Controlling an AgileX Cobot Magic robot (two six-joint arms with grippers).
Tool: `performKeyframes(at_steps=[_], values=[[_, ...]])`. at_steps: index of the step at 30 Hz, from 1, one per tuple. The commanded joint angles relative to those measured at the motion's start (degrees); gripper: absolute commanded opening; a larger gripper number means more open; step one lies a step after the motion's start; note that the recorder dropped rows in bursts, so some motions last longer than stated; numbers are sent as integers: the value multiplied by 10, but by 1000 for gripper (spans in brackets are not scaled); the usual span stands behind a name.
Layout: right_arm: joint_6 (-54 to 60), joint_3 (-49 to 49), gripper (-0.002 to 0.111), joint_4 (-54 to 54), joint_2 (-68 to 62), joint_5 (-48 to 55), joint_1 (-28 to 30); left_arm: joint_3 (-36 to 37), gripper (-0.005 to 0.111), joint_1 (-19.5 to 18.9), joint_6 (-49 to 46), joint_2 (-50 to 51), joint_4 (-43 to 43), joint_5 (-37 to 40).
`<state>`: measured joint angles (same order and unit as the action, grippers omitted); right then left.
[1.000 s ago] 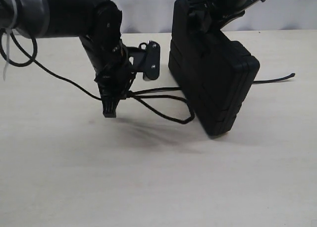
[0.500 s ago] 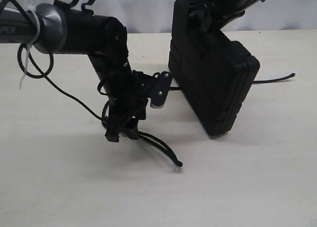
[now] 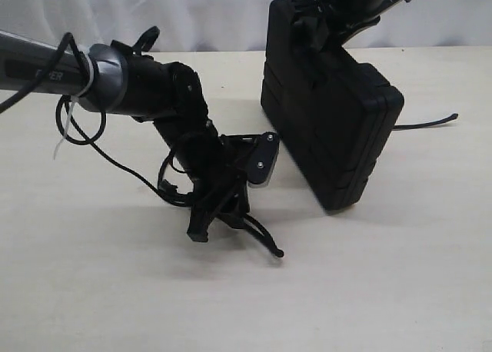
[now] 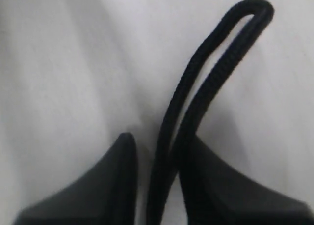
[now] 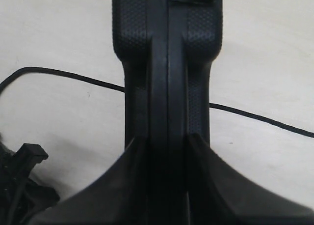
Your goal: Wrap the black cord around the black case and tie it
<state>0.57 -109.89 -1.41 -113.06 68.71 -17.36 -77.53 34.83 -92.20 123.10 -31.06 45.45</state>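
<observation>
My left gripper (image 4: pixel 162 144) has its jaws partly apart around the doubled cord (image 4: pixel 255 7). A sliver of table (image 4: pixel 73 63) shows between one finger and the strands, so I judge this no firm pinch. To do the step well I should close squarely on both strands, a little back from the bend, before drawing them toward the case (image 5: pixel 167 63). My right gripper (image 5: pixel 168 141) is clamped on the case's edge and holds it tipped up on a lower corner on the table. It must hold firm while I lead cord round. The cord passes behind or under the case, I cannot tell which, and its other end lies out beyond it. My left wrist's camera bracket (image 3: pixel 261 160) sits close to the case, and my arm's wiring (image 3: pixel 73 129) hangs near the cord: either could snag
</observation>
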Motion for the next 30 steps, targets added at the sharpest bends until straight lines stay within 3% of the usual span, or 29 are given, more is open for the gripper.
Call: performKeyframes(at_steps=[1, 7, 10, 11, 14, 17, 21, 24, 30], values=[[7, 7, 4, -7, -1, 13, -3, 2, 6, 11, -6, 5, -10, 2], [7, 7, 4, -7, -1, 13, -3, 2, 9, 12, -5, 5, -8, 5], [7, 7, 4, -7, -1, 13, -3, 2, 29, 12, -5, 2, -12, 7], [7, 7, 4, -7, -1, 13, -3, 2, 45, 12, -5, -4, -31, 1], [7, 7, 4, -7, -1, 13, -3, 2, 59, 12, -5, -22, -24, 0], [7, 7, 4, -7, -1, 13, -3, 2, 59, 11, 20, -58, 42, 13], [8, 7, 4, -7, -1, 13, -3, 2, 59, -2, 172, -82, 198, 40], [8, 7, 4, -7, -1, 13, -3, 2, 59, -28, 183, -50, 214, 70], [9, 7, 4, -7, -1, 13, -3, 2, 59, -38, 186, -16, 245, 34]])
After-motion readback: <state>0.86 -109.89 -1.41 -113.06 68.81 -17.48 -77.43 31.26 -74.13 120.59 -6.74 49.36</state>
